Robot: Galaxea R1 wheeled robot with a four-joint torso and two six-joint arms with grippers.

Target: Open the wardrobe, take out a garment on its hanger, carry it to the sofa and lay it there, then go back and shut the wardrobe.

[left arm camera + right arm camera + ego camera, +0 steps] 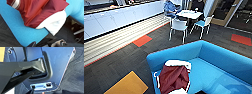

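The garment [174,77] lies nearest, draped over the sofa [219,62] at its near corner, maroon body on the seat and a white sleeve hanging over the front edge. Whether either arm's jaws are apart or together cannot be told. Judged from this, laying looks done; a clean retreat from the sofa should avoid snagging that overhanging sleeve.

Right wrist view: dark jointed bar [18,70] of the robot's own arm slanting across a wide blue-grey body panel [58,63], end effector fingers not distinguishable, left wrist view: dark robot fittings [55,43] at the edge, fingers unclear
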